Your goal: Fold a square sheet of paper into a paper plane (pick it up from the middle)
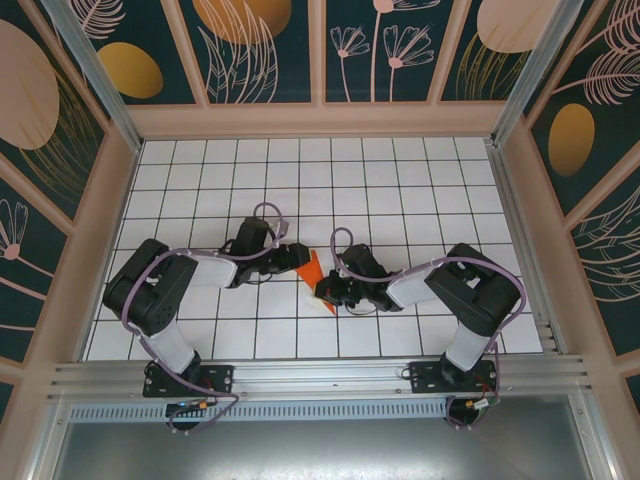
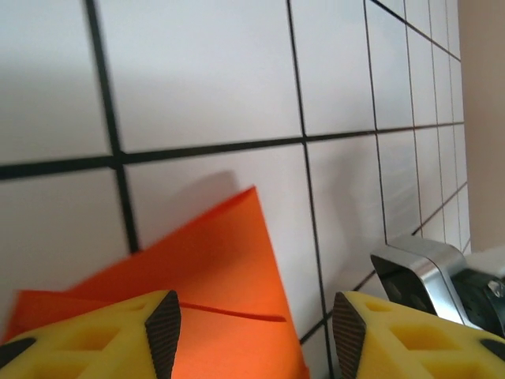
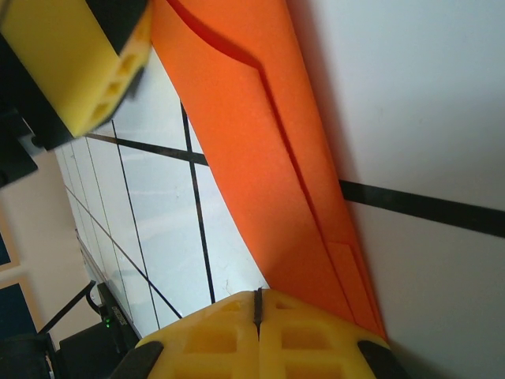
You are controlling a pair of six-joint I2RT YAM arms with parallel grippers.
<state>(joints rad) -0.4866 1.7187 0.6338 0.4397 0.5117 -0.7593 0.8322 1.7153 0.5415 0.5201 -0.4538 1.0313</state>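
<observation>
The orange paper (image 1: 311, 270), folded into a narrow pointed shape with layered flaps, lies on the white tiled floor between my two grippers. In the left wrist view the paper (image 2: 213, 268) runs under and between the yellow fingers (image 2: 95, 339) of my left gripper (image 2: 252, 332), whose jaws stand partly open. My left gripper (image 1: 295, 258) is at the paper's upper left side. My right gripper (image 1: 328, 291) is at the paper's lower tip. Its yellow fingers (image 3: 316, 347) are pressed together at my right gripper (image 3: 257, 304), and the paper (image 3: 268, 158) passes beside and under the right-hand one.
The white tiled floor (image 1: 400, 180) with black grid lines stretches behind and to both sides, closed in by patterned walls. A finger of the left gripper (image 3: 79, 63) hangs at the paper's far end in the right wrist view. The right arm's silver camera housing (image 2: 418, 272) is close by.
</observation>
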